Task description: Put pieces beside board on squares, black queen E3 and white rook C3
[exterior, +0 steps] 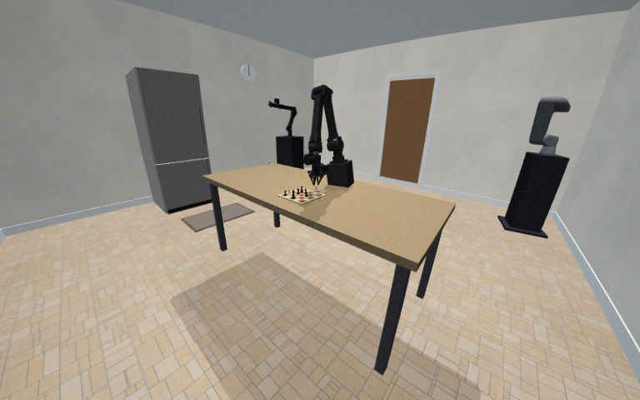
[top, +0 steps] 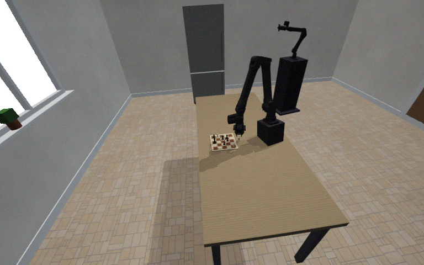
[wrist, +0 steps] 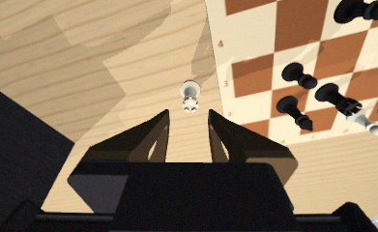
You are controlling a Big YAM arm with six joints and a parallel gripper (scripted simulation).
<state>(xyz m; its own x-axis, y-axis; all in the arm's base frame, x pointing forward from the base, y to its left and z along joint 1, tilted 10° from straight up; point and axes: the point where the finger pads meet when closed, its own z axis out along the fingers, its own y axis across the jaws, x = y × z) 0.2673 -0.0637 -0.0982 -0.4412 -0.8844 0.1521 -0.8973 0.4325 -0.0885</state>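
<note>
The fingers point(top: 236, 133) point(exterior: 312, 179) are standing partly open, holding nothing, and are pointing down near the white rook point(top: 239, 139) point(exterior: 316, 189) point(wrist: 190, 96). The rook is standing upright on the tabletop point(top: 256, 190) point(exterior: 377, 212) point(wrist: 142, 82), just beside the board point(top: 224, 150) point(exterior: 288, 199) point(wrist: 248, 34); several black pieces are occupying squares.
</note>
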